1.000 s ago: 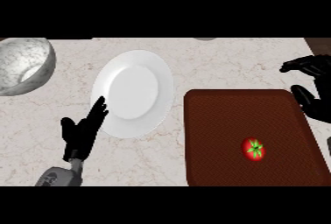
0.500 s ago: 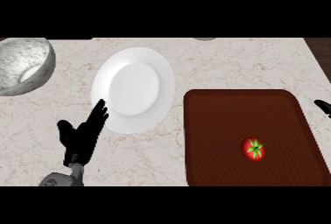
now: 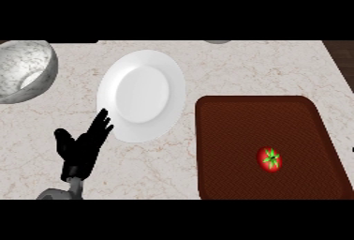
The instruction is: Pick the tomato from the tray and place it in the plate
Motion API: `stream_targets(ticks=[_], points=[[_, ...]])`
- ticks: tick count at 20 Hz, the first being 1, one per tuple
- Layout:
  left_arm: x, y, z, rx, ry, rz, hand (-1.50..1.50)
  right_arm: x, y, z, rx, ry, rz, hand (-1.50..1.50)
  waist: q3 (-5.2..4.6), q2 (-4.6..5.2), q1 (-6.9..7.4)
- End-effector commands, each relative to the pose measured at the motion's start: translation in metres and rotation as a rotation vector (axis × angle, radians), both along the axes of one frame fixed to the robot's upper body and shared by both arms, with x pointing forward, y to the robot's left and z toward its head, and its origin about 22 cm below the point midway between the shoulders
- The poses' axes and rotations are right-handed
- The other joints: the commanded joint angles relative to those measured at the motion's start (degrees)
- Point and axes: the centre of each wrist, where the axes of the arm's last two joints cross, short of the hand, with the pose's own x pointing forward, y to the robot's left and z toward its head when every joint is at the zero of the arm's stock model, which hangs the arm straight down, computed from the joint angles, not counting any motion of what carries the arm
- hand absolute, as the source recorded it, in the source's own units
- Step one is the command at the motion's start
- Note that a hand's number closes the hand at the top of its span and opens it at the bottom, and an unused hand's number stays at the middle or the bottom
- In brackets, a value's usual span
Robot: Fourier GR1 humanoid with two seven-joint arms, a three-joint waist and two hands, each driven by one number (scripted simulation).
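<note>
1. We see the tomato [image 3: 270, 159] lying on the brown tray [image 3: 242, 122], slightly below the tray's middle, green stem facing up, with bare tray surface all round it.
2. We find the tray at about 4 o'clock in the view, its lower edge running out of the picture.
3. We see the white plate [image 3: 142, 95] on the marble counter [image 3: 276, 65], at roughly 10 o'clock from the tomato and just beside the tray's left edge, with a narrow strip of counter between them. Nothing lies on the plate.
4. Our left hand [image 3: 81, 149] shows at about 8 o'clock, black, with its fingers straight and spread apart, pointing toward 1 o'clock. The fingertips reach the plate's lower left rim; we cannot tell whether they touch it or only overlap it in the view. It holds nothing.
5. Our right hand does not show anywhere in the view, so we say nothing of its fingers.
6. We note a speckled grey bowl [image 3: 24, 70] at 10 o'clock, cut by the left edge, well apart from the tray.
</note>
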Motion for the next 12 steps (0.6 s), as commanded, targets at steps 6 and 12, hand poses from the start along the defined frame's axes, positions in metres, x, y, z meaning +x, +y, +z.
stream_targets(ticks=[6,12], points=[[-0.009,-0.007,-0.006,-0.012,0.075,0.008,0.00,-0.005,0.047,0.033,-0.355,0.198,0.110,-1.50,-0.24,0.16,-0.14],[-0.004,-0.004,-0.009,0.012,0.069,0.008,0.00,-0.022,0.108,0.016,-0.414,0.262,0.106,-1.50,-0.23,0.23,-0.30]])
